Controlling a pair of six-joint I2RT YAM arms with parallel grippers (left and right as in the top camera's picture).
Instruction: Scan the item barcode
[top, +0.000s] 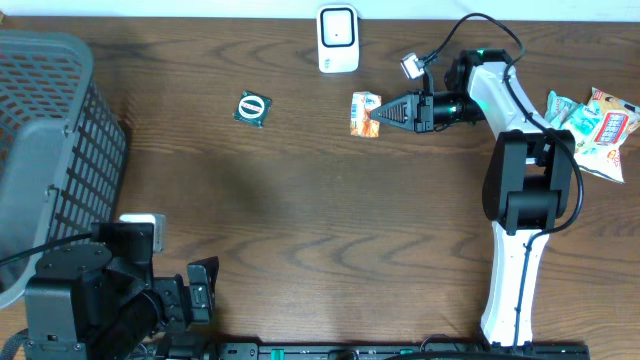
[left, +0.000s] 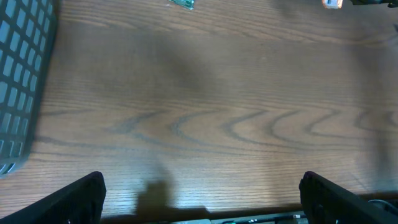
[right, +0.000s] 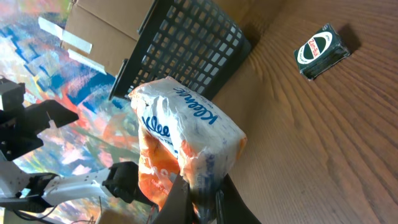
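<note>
My right gripper (top: 382, 112) is shut on a white-and-orange Kleenex tissue pack (top: 365, 113), pinching its edge and holding it out to the left over the table. The right wrist view shows the pack (right: 186, 140) up close, clamped between the black fingers (right: 180, 199). A white barcode scanner (top: 338, 38) stands upright at the back edge, just up and left of the pack. My left gripper (left: 199, 199) is open at the near left corner, with only bare wood between its fingers; in the overhead view the left gripper (top: 205, 285) sits low by the front edge.
A small dark green packet (top: 253, 108) lies left of the tissue pack. A grey mesh basket (top: 45, 150) fills the left side. Several snack packets (top: 595, 125) lie at the far right.
</note>
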